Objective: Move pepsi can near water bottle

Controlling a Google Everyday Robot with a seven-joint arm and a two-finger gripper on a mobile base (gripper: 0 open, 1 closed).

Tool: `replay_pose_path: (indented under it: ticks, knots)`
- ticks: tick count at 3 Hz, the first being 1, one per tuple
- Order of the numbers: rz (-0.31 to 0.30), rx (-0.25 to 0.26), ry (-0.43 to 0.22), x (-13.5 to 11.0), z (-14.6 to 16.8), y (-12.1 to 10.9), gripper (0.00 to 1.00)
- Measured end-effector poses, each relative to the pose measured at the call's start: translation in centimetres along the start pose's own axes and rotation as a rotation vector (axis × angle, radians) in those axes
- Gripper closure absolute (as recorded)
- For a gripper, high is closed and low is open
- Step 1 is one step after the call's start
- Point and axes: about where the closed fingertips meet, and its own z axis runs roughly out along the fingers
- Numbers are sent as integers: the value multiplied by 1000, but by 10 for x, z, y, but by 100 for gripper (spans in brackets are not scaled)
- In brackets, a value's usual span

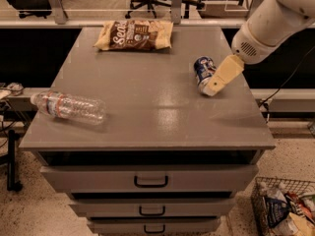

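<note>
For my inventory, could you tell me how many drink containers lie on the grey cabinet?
2: the dark-blue metal pepsi can at the right, with the beige gripper beside it; the clear plastic water bottle at the left edge.

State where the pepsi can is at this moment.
In the camera view the pepsi can lies on its side, right of centre on the cabinet top, the gripper close at its right.

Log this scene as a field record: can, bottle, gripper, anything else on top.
pepsi can: on its side, right part of the cabinet top
water bottle: on its side, near the left front edge
gripper: beside the can's right side, overlapping it in view; contact unclear
chip bag: flat, back centre
can to bottle: far apart, move not yet done
</note>
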Motion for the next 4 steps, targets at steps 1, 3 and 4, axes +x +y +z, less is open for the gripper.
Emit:
replay_pose_path:
  ticks: [1,3,4]
  knots:
    - [99,-6,-33,-16,29,-3,0]
    - [242,-28,-66,-35,76,0,18]
    - [256,-4,-71,-38,83,0,41]
